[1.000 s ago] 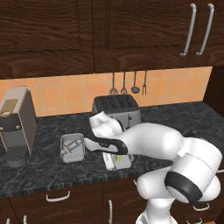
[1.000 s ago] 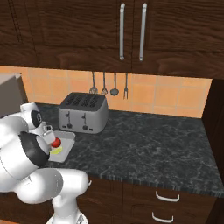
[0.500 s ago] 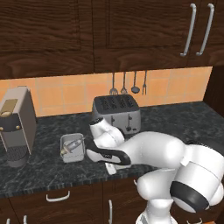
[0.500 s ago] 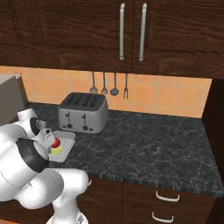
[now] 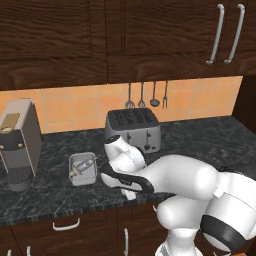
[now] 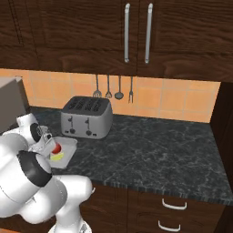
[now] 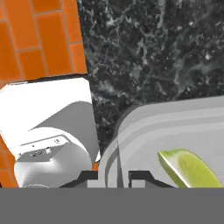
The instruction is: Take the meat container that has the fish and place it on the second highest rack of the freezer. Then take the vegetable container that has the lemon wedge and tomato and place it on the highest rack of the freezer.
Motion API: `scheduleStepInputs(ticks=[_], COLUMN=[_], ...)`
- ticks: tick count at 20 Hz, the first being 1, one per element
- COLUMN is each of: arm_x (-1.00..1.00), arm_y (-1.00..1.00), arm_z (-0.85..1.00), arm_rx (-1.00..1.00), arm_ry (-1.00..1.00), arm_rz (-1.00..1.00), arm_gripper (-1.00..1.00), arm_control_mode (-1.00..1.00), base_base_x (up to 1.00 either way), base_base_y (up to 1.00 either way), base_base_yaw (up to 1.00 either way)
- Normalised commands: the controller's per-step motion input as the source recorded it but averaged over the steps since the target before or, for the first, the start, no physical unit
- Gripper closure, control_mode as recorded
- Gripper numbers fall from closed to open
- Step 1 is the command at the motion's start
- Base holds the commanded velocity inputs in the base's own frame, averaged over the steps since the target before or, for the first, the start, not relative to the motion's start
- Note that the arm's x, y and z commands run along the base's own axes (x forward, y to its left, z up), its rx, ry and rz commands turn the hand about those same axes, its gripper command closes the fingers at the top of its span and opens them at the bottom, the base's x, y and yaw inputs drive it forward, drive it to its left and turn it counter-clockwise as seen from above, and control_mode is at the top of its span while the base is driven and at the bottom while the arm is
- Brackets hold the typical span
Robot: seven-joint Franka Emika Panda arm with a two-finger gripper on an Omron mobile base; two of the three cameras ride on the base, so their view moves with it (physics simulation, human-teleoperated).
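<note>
The vegetable container (image 6: 68, 144) lies on the dark counter with a red tomato (image 6: 56, 148) and a lemon wedge (image 6: 57, 157) in it. My gripper (image 6: 47, 142) reaches down at its left rim. In the hand view my gripper (image 7: 114, 177) is shut on the vegetable container (image 7: 175, 118), with the rim's thin wall between the two tips, and the lemon wedge (image 7: 188, 168) lies just to the right. The meat container (image 5: 84, 170) with its slim fish (image 5: 80, 167) sits to the left of my arm. The freezer and its racks are out of view.
A silver toaster (image 5: 132, 129) (image 6: 86, 117) stands behind the trays against the orange tiled wall. A coffee machine (image 5: 19, 142) is at the far left. Utensils (image 5: 145, 95) hang above the toaster. Dark wooden cabinets (image 6: 136, 32) hang overhead. The counter's front edge (image 5: 65, 207) is near.
The hand has come down and left onto the vegetable container's rim, and the jaws have closed on it. Both trays lie where they were.
</note>
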Motion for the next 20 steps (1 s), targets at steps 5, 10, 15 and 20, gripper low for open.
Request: scheduleStepInputs(ticks=[5,10,15,20], arm_x=[-0.51,-0.53,-0.41,-0.41], arm_y=[-0.03,0.0,-0.22,-0.55], arm_z=[0.97,1.0,1.0,1.0], arm_rx=[0.03,0.0,0.08,0.17], arm_ry=[-0.05,-0.11,-0.05,-0.1], arm_rz=[0.06,0.01,0.02,0.08], arm_gripper=[1.0,1.0,1.0,1.0], arm_control_mode=[-1.0,-1.0,-1.0,-1.0], base_base_x=[0.0,0.0,0.0,0.0], base_base_y=[0.0,0.0,0.0,0.0], base_base_yaw=[0.0,0.0,0.0,0.0])
